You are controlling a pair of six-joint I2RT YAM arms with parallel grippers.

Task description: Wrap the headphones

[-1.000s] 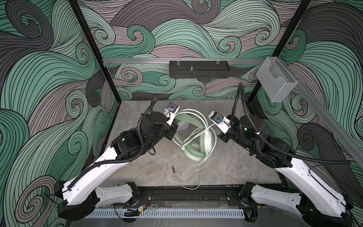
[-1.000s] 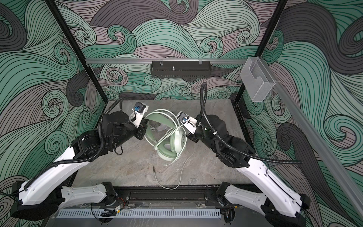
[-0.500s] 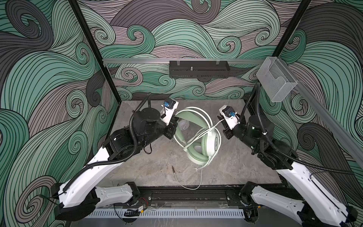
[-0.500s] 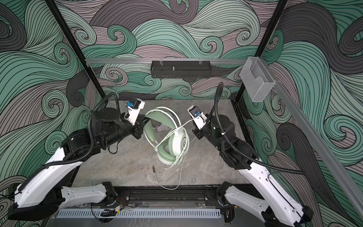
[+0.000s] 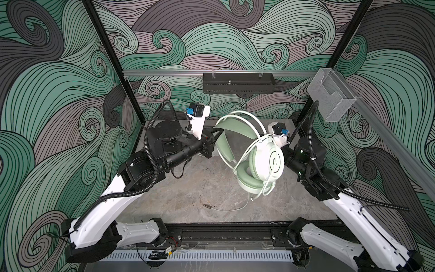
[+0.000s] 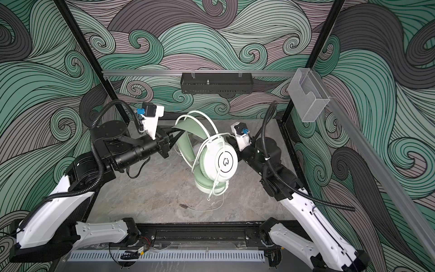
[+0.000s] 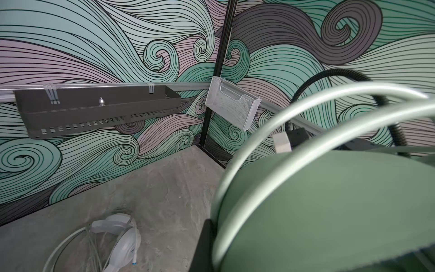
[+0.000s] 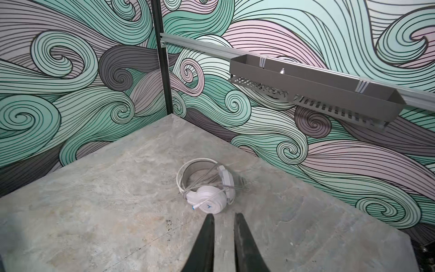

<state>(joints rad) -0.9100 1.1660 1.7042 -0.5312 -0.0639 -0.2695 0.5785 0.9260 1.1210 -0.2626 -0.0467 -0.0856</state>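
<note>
1. The surface (image 5: pixel 188 188) is carrying the white headset (image 8: pixel 207 188) at its back, well apart from both hands.
2. The green headset (image 5: pixel 268 162) is hanging above the surface, probably lifted so the cable can pass around it.
3. The left hand (image 5: pixel 215 135) is pinching its headband, fully closed.
4. The right hand (image 8: pixel 223 235) is standing slightly parted, holding nothing, near the green headset.
5. The cable tail (image 5: pixel 237 208) is trailing onto the surface.

Bright even light, soft shadows; nearby headphones (image 7: pixel 329 200) blurred
</note>
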